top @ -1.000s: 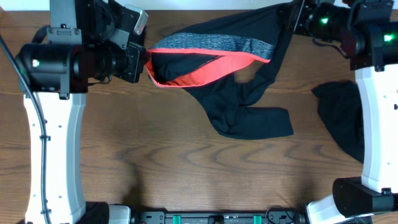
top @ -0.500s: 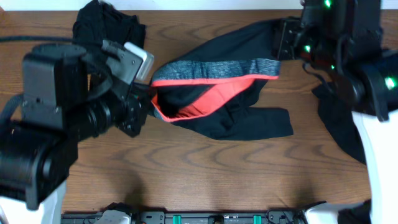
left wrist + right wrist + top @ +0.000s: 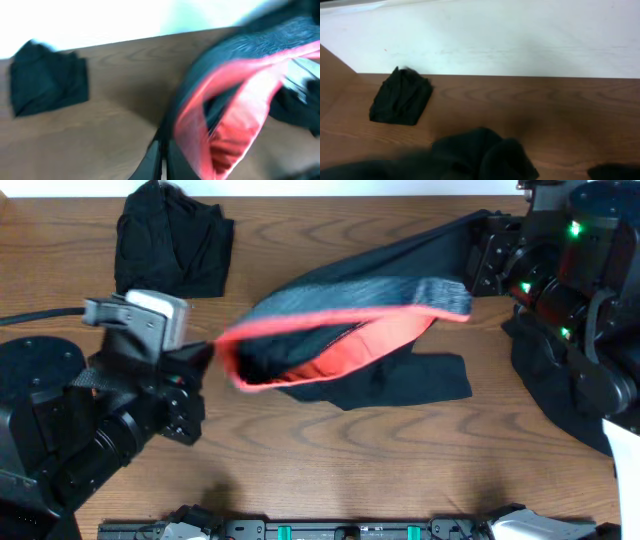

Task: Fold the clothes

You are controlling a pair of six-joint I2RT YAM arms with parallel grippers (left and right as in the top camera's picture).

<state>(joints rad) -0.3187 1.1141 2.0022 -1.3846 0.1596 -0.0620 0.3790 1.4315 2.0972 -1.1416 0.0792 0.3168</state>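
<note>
Of the clothes, a long black trouser-like piece [image 3: 400,380] with a grey waistband and coral-red inner band [image 3: 330,330] hangs stretched above the table between both arms. My left gripper [image 3: 212,358] is shut on the waistband's left end. In the left wrist view its fingers [image 3: 152,160] pinch the fabric edge beside the coral band [image 3: 225,115]. My right gripper [image 3: 472,268] is shut on the far right end. In the right wrist view bunched black fabric [image 3: 485,155] hides its fingers. The trouser legs trail on the wood.
A folded black garment [image 3: 170,245] lies at the back left and also shows in both wrist views [image 3: 47,85] [image 3: 400,97]. Another black garment [image 3: 545,370] lies crumpled at the right edge under the right arm. The wooden table [image 3: 330,470] ends at a white wall behind.
Both arms have swung toward the front, lifting the waistband and spreading it wider. The left arm has dropped down the frame, uncovering the folded black garment at the back left.
</note>
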